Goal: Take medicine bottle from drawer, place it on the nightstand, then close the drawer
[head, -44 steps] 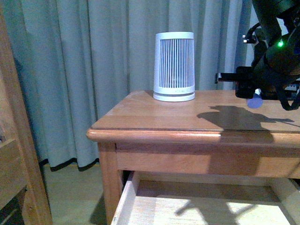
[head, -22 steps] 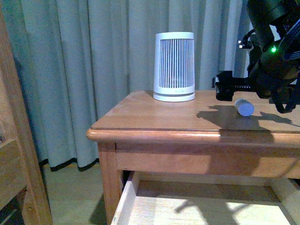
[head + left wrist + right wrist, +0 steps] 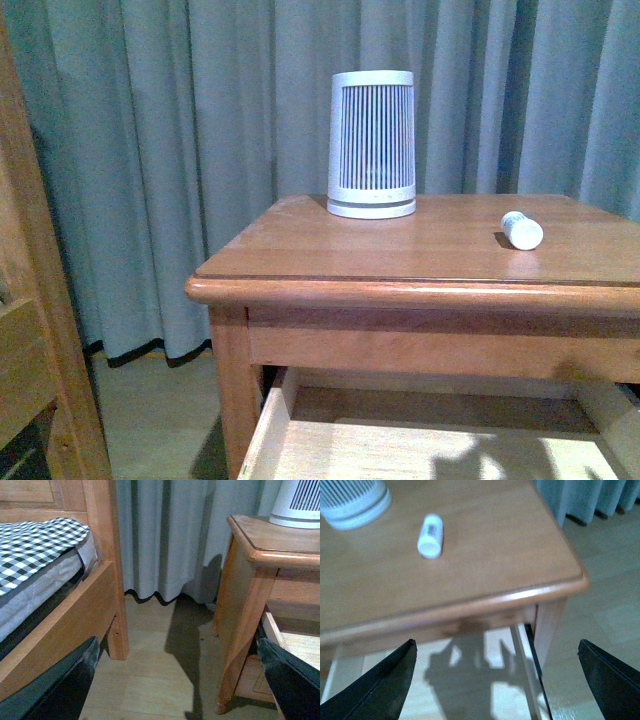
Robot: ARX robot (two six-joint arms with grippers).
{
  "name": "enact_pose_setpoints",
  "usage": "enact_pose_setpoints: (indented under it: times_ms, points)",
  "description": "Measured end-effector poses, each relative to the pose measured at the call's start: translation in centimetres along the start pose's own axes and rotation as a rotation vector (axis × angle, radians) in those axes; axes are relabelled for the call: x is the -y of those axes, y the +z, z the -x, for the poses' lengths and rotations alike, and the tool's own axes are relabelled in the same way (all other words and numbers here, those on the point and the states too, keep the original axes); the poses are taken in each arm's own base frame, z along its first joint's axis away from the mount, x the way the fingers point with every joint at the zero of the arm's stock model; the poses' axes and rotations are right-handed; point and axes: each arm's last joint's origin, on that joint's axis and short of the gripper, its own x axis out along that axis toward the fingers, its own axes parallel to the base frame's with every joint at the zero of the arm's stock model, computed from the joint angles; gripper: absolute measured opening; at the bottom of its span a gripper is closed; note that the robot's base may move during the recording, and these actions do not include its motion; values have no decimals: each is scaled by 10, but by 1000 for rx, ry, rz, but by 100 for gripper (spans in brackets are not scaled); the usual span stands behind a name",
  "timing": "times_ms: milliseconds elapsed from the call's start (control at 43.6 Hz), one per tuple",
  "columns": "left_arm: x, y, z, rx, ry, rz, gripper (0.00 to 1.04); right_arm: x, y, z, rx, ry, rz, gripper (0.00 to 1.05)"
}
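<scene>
The right tool (image 3: 495,680) is spread wide, its two dark fingertips (image 3: 380,685) at opposite corners of the right wrist view with nothing between them; it hangs above the nightstand (image 3: 485,555) edge and the open drawer (image 3: 470,680). The left tool (image 3: 175,690) is equally wide and empty, low beside the nightstand (image 3: 240,605).

The medicine bottle (image 3: 430,535) lies on its side on the nightstand top, near the ribbed white cylinder (image 3: 352,500) but apart from it — untouched by either tool.

The front view shows no arm at all, but the bottle (image 3: 521,230), the cylinder (image 3: 372,142) and the pulled-out drawer (image 3: 300,440) (pale inside). Only the left wrist view shows the bed (image 3: 40,545) with its checked cover; the floor (image 3: 160,680) shows in all three.
</scene>
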Motion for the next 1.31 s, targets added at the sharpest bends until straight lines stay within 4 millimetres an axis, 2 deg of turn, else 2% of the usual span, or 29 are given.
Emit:
enact_pose_setpoints:
  times_ms: [160,229,298,435,527,963,1054,1306]
  points:
    - [0,0,0,0,0,0,98,13,-54,45,-125,68,69,98]
    - [0,0,0,0,0,0,98,13,-74,52,-187,102,91,98]
    - [0,0,0,0,0,0,98,16,-89,48,-255,103,95,98]
    - [0,0,0,0,0,0,98,21,-139,23,-410,70,92,98]
    - [0,0,0,0,0,0,98,18,-159,6,-444,66,89,98]
    - [0,0,0,0,0,0,98,1,-192,-58,-273,13,173,98]
    - [0,0,0,0,0,0,98,-3,-189,-83,-177,-17,192,98]
    - [0,0,0,0,0,0,98,-4,-174,-132,45,-62,306,98]
